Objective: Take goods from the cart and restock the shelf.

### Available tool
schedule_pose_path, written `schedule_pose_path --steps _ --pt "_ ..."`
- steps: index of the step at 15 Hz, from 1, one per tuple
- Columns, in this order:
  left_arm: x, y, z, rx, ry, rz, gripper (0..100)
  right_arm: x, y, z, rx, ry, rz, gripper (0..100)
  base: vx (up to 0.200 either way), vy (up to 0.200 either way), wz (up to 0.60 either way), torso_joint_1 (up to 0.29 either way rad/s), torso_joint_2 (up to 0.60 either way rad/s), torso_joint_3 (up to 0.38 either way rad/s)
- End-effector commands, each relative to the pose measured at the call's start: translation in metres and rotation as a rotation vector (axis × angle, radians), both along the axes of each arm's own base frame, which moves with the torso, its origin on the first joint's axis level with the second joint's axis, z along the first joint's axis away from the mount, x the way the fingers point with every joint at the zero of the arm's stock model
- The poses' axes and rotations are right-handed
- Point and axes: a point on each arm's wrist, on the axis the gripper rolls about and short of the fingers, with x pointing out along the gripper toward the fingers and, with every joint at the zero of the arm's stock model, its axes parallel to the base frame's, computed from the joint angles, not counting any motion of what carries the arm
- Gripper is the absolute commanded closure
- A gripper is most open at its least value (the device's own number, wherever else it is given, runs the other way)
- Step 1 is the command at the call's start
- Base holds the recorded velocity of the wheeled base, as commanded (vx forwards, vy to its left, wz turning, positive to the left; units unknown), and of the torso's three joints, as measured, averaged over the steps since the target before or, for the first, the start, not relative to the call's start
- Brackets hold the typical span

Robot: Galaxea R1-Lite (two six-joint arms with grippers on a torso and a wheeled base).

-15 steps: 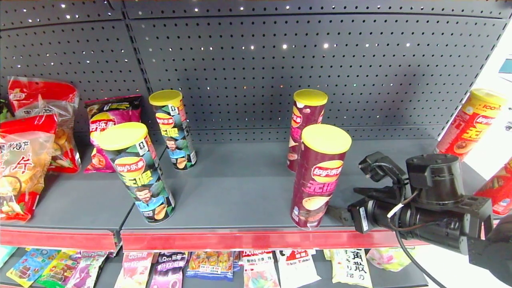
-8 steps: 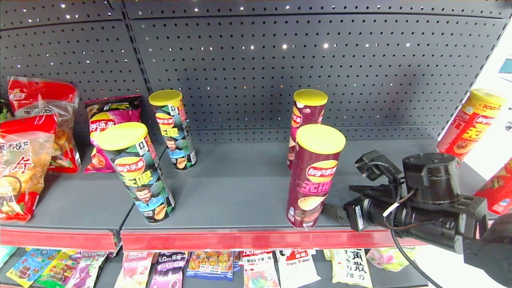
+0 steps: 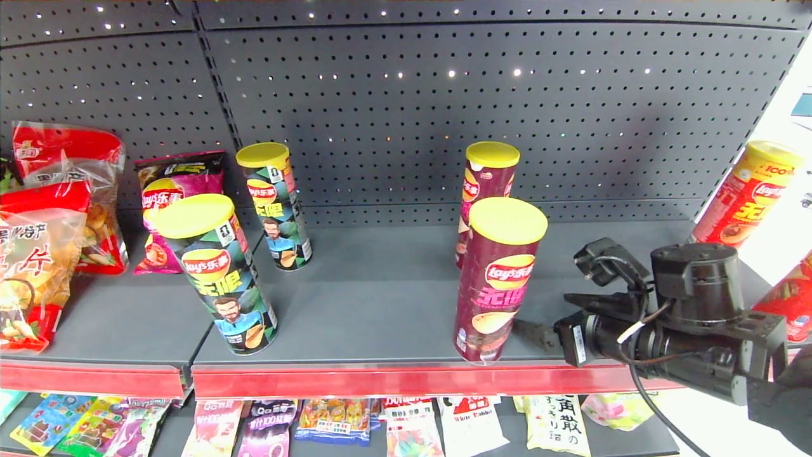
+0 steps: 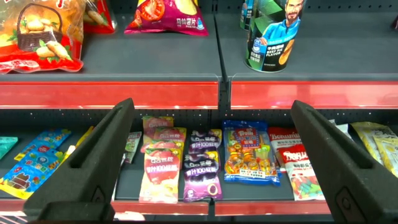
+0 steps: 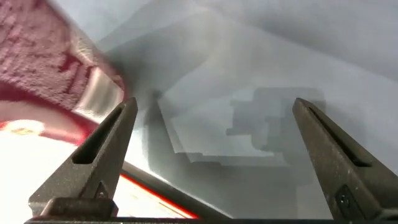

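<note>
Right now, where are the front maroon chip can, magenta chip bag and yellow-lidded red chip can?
front maroon chip can (image 3: 510, 273), head view, its label.
magenta chip bag (image 3: 181, 181), head view, front face.
yellow-lidded red chip can (image 3: 748, 197), head view, its label.

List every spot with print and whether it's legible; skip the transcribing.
Front purple can: logo and big characters, legible.
Front dark can: logo legible, small print too small.
Red can: logo legible.
Snack bags: large characters legible.
Lower-shelf packets: mostly too small.
</note>
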Motion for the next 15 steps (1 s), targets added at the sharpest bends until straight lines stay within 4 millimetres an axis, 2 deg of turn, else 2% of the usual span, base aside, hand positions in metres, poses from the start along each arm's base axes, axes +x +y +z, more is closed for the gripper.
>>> schedule_pose_path --steps 1,2,8,11,12,13,15 --pt "0.000 0.000 0.000 0.000 0.000 0.001 0 -0.006 -0.017 0.016 0.019 -0.056 -0.059 0 0.000 0.000 0.00 0.000 0.00 0.000" --pt "0.000 0.000 0.000 0.000 0.000 0.001 0 -0.015 -0.039 0.021 0.029 -0.077 -0.129 0 0.000 0.000 0.00 0.000 0.00 0.000" --pt "0.000 0.000 0.000 0.000 0.000 0.001 0 -0.042 -0.051 0.033 0.026 -0.152 -0.168 0 0.000 0.000 0.00 0.000 0.00 0.000" --pt "0.000 0.000 0.000 0.000 0.000 0.001 0 -0.064 -0.055 0.023 0.001 -0.139 -0.144 0 0.000 0.000 0.00 0.000 0.00 0.000" --pt "0.000 0.000 0.000 0.000 0.000 0.001 0 -0.064 -0.055 0.023 0.001 -0.139 -0.143 0 0.000 0.000 0.00 0.000 0.00 0.000" --pt "0.000 0.000 0.000 0.000 0.000 0.001 0 -0.082 -0.053 0.016 0.002 -0.132 -0.100 0 0.000 0.000 0.00 0.000 0.00 0.000" --pt "0.000 0.000 0.000 0.000 0.000 0.001 0 -0.090 -0.055 0.011 -0.001 -0.127 -0.087 0 0.000 0.000 0.00 0.000 0.00 0.000"
